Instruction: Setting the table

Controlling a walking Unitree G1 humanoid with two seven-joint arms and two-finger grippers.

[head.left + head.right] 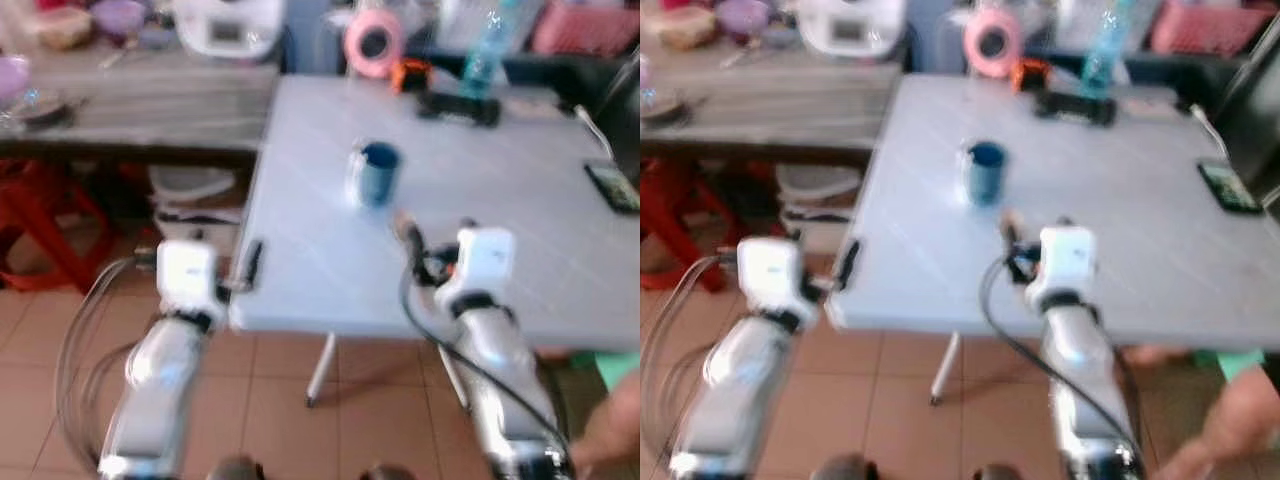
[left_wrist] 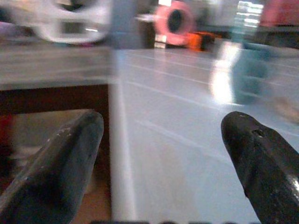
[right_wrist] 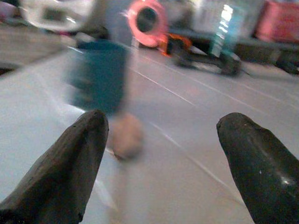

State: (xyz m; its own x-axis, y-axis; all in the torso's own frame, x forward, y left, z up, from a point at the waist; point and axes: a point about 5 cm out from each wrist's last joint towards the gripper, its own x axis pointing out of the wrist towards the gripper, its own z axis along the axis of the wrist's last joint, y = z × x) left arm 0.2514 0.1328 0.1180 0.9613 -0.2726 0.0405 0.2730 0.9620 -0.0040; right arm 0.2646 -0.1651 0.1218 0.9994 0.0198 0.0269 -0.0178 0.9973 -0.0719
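A blue cup (image 1: 377, 172) stands upright near the middle of the pale table (image 1: 520, 290). My right gripper (image 1: 437, 236) hovers open over the table's front part, just short of the cup (image 3: 99, 74); nothing sits between its fingers (image 3: 70, 168). A small tan blurred thing (image 3: 125, 135) lies by one of its fingers, between the gripper and the cup. My left gripper (image 1: 240, 268) is open at the table's front left corner. Its fingers (image 2: 60, 163) straddle the table's left edge, with the cup (image 2: 247, 72) far ahead.
At the table's back are a pink tape roll (image 1: 373, 42), an orange item (image 1: 410, 72), a black object (image 1: 458, 108) and a blue bottle (image 1: 483, 45). A phone (image 1: 615, 186) lies right. A wooden counter (image 1: 140, 100) stands left. A person's hand (image 1: 610, 420) is lower right.
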